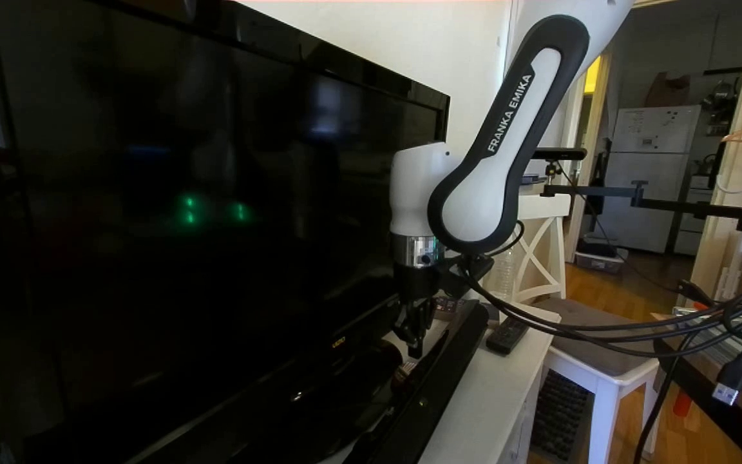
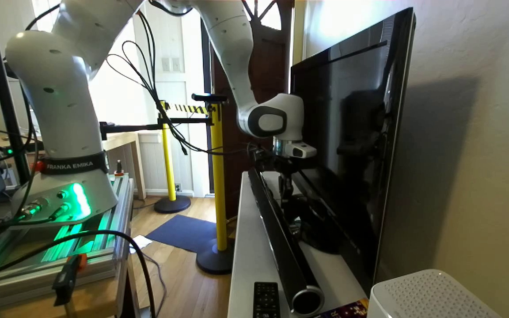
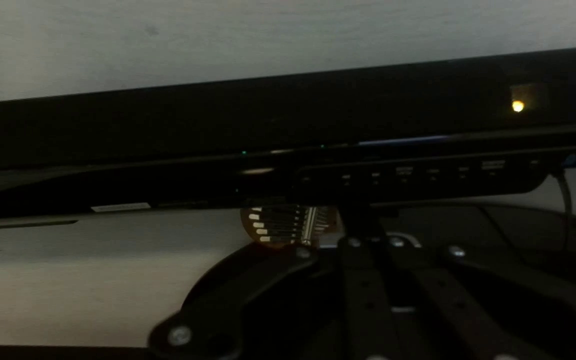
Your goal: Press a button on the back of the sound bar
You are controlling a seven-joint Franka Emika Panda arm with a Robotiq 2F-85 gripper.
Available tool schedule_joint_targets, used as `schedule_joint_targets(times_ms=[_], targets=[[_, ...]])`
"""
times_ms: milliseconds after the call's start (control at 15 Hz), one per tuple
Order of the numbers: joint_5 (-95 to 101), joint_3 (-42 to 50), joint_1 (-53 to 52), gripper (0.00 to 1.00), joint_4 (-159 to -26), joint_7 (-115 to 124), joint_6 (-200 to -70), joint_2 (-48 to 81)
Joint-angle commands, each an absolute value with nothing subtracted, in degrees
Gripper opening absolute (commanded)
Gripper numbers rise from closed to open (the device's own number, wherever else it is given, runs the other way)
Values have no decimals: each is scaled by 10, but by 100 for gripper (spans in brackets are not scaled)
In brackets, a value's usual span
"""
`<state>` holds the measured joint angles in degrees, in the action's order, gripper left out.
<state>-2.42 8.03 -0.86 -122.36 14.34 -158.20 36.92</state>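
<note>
The sound bar (image 1: 437, 377) is a long slim black bar on the white cabinet top, in front of the TV. It also shows in an exterior view (image 2: 276, 229) and across the wrist view (image 3: 218, 120). In the wrist view its back has a recessed panel (image 3: 418, 181) with several small pale labels, too dark to read. My gripper (image 1: 415, 348) points down between the sound bar and the TV; it also shows in an exterior view (image 2: 286, 198). In the wrist view the gripper (image 3: 363, 215) is shut and empty, its tips at the panel's lower edge; contact cannot be told.
The large black TV (image 1: 216, 258) stands close behind the gripper, on a dark base (image 2: 320, 238). A thumb piano (image 3: 278, 227) lies behind the bar. A black remote (image 2: 266, 300) lies in front of it. A white box (image 2: 431, 296) stands at the cabinet's end. Cables (image 1: 603, 335) hang from the arm.
</note>
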Motion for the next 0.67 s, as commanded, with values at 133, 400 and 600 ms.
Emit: schedule_joint_targets(times_ms=[133, 400, 600], targets=[[-33, 82, -12, 0, -1201, 158, -1562, 391], [-31, 81, -15, 0, -1199, 160, -1563, 399], [-34, 84, -12, 0, -1202, 163, -1565, 382]])
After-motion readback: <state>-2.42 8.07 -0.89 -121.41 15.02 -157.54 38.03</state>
